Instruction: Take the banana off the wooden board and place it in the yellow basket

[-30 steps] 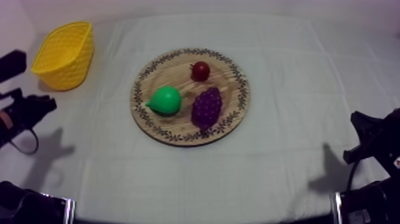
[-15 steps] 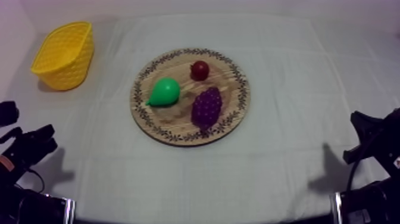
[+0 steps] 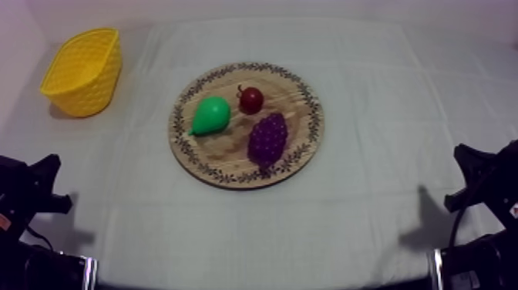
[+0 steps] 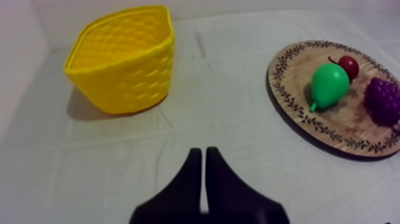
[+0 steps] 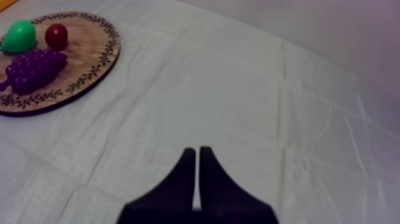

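Left tool (image 4: 202, 152), right tool (image 5: 197, 152) apparently closed, empty.

yellow basket (image 3: 92, 89), green pear (image 3: 210, 116), purple grapes (image 3: 267, 137)

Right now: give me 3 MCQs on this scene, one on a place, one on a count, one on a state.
1. Where is the basket?
A. on the board
B. at my left side, off the board
C. at my right side

2. How many fruits lie on the board?
A. two
B. three
C. four

3. What state is the left gripper in?
A. open
B. shut on a banana
C. shut on nothing

Answers:
1 B: in the top view the basket stands far back on the left, apart from the board.
2 B: a pear, a small red fruit and grapes lie there.
3 C: in the left wrist view its fingers lie together as a narrow wedge with nothing between them.
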Controlling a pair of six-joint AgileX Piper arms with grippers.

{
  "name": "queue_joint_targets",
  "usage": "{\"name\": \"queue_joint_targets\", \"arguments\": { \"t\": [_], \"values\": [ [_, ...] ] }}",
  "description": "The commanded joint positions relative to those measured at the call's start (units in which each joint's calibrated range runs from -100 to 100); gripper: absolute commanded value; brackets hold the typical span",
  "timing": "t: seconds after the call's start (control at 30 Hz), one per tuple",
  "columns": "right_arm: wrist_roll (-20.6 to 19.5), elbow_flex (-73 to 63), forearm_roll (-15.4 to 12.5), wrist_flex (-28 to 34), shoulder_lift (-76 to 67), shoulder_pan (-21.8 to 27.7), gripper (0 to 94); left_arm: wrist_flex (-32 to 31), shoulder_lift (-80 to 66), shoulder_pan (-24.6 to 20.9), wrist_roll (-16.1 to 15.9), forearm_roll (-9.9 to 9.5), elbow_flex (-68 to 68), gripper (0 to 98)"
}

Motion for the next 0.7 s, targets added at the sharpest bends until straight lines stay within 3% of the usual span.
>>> {"name": "queue_joint_targets", "arguments": {
  "t": [0.0, 0.17, 0.33, 0.67],
  "values": [
    [0.0, 0.0, 0.0, 0.0, 0.0, 0.0, 0.4, -0.2, -0.1, 0.0, 2.2, 0.03, 0.1, 0.0],
    [0.0, 0.0, 0.0, 0.0, 0.0, 0.0, 0.4, -6.3, -0.2, -0.1, 6.0, 0.15, 1.9, 0.0],
    [0.0, 0.0, 0.0, 0.0, 0.0, 0.0, 0.4, -8.1, -0.2, -0.2, 10.2, 0.17, 2.5, 0.0],
    [0.0, 0.0, 0.0, 0.0, 0.0, 0.0, 0.4, -8.5, -0.2, -0.2, 11.0, 0.18, 2.6, 0.0]
  ]
}}
